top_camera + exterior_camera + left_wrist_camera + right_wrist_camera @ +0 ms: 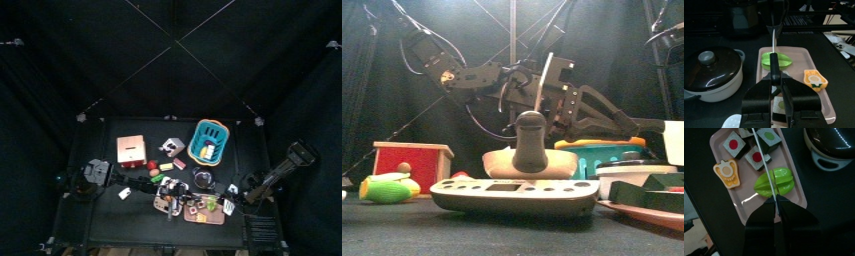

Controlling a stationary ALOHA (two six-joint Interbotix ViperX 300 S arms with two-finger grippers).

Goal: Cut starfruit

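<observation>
Starfruit (776, 182): glossy green plastic w/ raised ridges, lying on a pale pink oblong tray (747, 204) near the table's front edge, about mid-tray

Left to right:
- Red box (409, 160) w/ light wood-look frame, far left. A smooth green-and-yellow toy (389, 187) lies just in front of it
- L gripper (774, 77) sits just left of the tray, black tips part open, the starfruit some way ahead. It grips the knife's handle
- Pot (711, 75): round, white body, shiny dark domed lid w/ a knob, just beside the tray's long side
- On the tray beside the starfruit: a yellow-orange piece (725, 173) w/ a white centre, plus thick dark-sided blocks w/ white tops and red or green dots
- Knife (761, 163): thin white blade, seen edge-on, running crosswise above the starfruit
- R gripper (774, 199) is clamped on the knife's blade end, blade sticking out straight ahead of it
- Teal basket (603, 155) w/ slatted plastic sides, further back and to the right
</observation>
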